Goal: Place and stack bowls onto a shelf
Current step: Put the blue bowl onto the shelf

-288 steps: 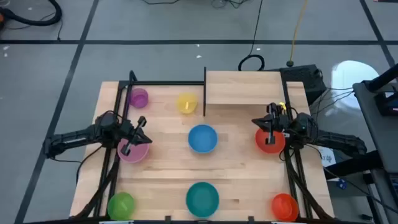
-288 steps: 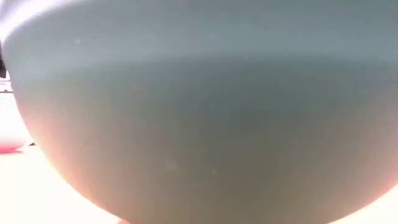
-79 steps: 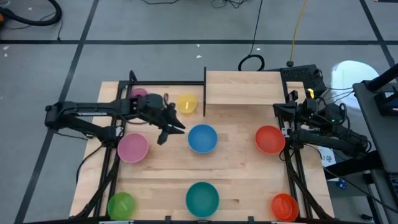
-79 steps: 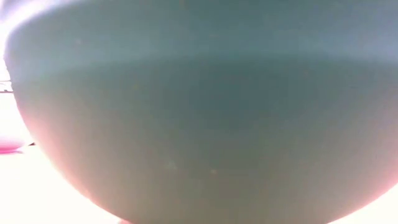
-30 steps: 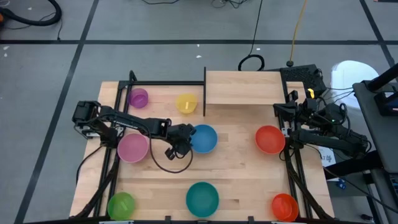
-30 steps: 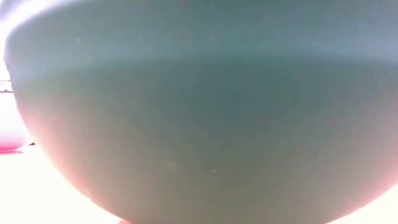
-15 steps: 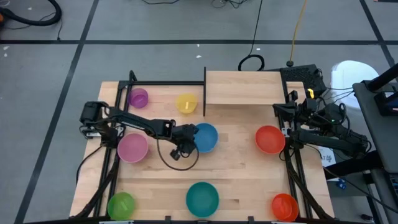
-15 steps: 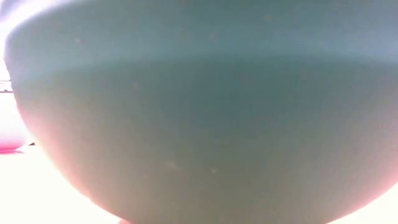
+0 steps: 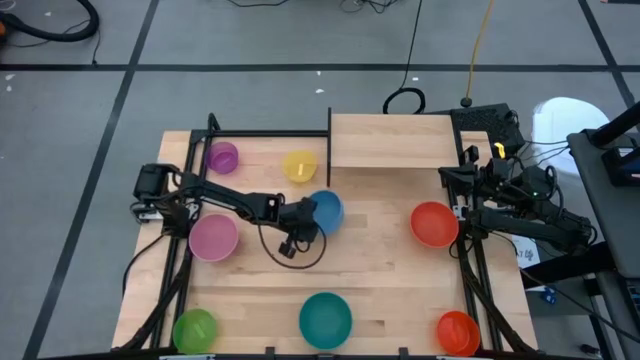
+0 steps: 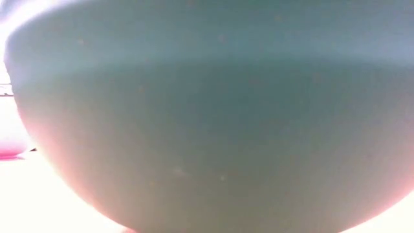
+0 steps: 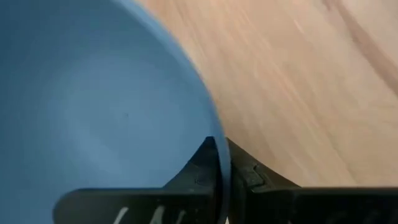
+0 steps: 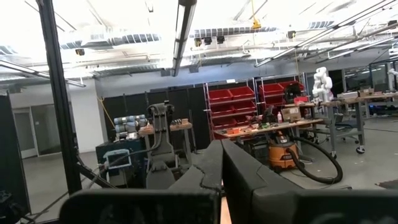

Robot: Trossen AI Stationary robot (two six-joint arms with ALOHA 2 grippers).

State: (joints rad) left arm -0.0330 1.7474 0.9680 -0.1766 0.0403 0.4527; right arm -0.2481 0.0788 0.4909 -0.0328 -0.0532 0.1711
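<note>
Blue plastic rim pinched in the left pincer (image 9: pixel 308 217), the blue bowl (image 9: pixel 325 211) tilts near table centre, the shelf (image 9: pixel 392 140) just beyond (right pincer (image 9: pixel 462 192) parked, fingers together).

left gripper (image 9: pixel 308 215) clamps blue bowl (image 9: pixel 327 211) rim | bowl tilted

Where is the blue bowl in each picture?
High view: the blue bowl sits mid-table, tilted, just below the shelf's left corner.
Low view: not visible; the teal bowl fills the picture.
Left wrist view: the blue bowl fills the left side, its rim pinched between the fingers.
Right wrist view: not in it, only the room.
Shared landmark: the left gripper gripping the rim, also in the left wrist view.
</note>
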